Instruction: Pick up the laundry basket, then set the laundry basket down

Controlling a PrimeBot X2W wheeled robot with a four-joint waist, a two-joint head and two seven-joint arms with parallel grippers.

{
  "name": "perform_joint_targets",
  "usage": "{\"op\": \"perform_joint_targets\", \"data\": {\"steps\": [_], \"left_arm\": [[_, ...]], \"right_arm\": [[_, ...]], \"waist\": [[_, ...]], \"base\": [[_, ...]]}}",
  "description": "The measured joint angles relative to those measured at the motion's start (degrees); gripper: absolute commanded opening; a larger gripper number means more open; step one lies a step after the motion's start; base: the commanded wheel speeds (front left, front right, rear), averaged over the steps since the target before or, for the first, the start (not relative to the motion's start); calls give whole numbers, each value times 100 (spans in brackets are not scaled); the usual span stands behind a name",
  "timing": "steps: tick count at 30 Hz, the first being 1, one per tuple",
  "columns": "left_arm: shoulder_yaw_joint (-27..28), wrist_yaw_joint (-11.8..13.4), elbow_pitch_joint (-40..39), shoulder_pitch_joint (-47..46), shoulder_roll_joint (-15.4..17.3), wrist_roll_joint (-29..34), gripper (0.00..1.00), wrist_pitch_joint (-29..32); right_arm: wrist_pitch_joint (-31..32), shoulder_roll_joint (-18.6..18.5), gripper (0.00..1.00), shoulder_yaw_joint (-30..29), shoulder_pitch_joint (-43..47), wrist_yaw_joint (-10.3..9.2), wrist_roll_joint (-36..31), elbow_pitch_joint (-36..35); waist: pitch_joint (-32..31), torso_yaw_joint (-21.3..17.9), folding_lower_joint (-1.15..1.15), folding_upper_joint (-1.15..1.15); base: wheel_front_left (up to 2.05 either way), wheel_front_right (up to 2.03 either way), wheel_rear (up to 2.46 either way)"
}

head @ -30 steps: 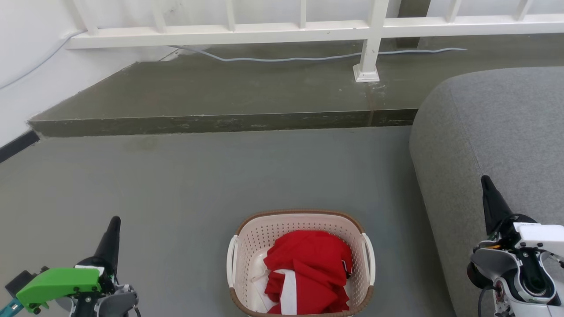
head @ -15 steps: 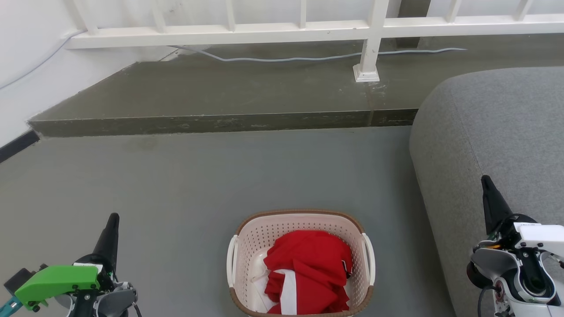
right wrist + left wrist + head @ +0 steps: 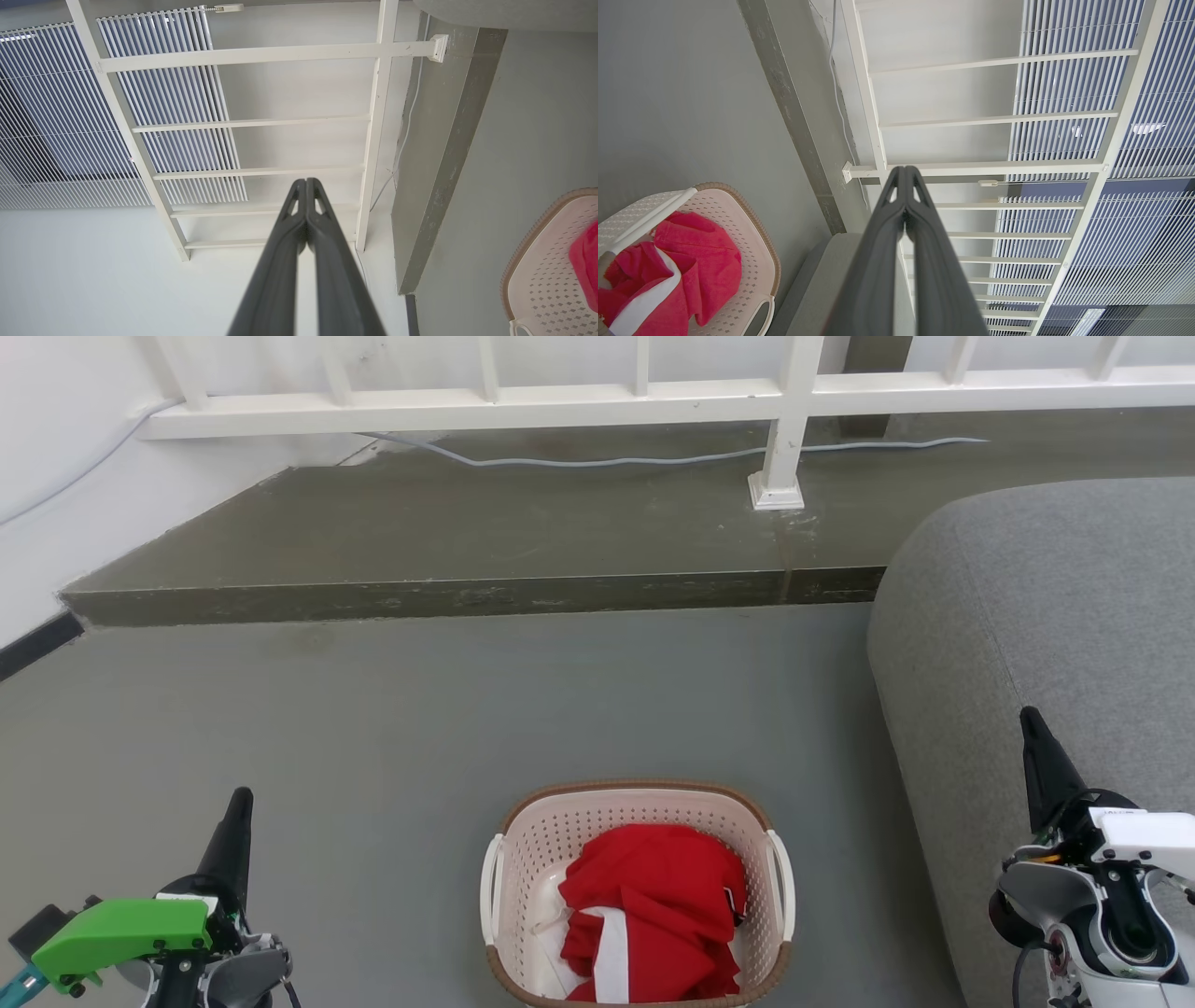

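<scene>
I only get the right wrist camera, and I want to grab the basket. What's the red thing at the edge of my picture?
Observer: It's a bunched red cloth with a white band, lying inside the laundry basket.
Operator: Where's my other gripper?
Observer: The left gripper is shut. It's over the floor to the basket's left, apart from it.
Operator: Is my gripper close to a handle?
Observer: No. The right gripper is in front of the grey sofa, well to the right of the basket's right handle.
</scene>
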Motion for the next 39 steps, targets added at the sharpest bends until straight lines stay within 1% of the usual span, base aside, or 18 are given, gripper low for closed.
{"op": "perform_joint_targets", "data": {"steps": [39], "left_arm": [[5, 0, -2, 0, -1, 0, 0, 0]], "right_arm": [[15, 1, 0, -4, -1, 7, 0, -13]], "waist": [[0, 0, 0, 0]], "base": [[0, 0, 0]]}}
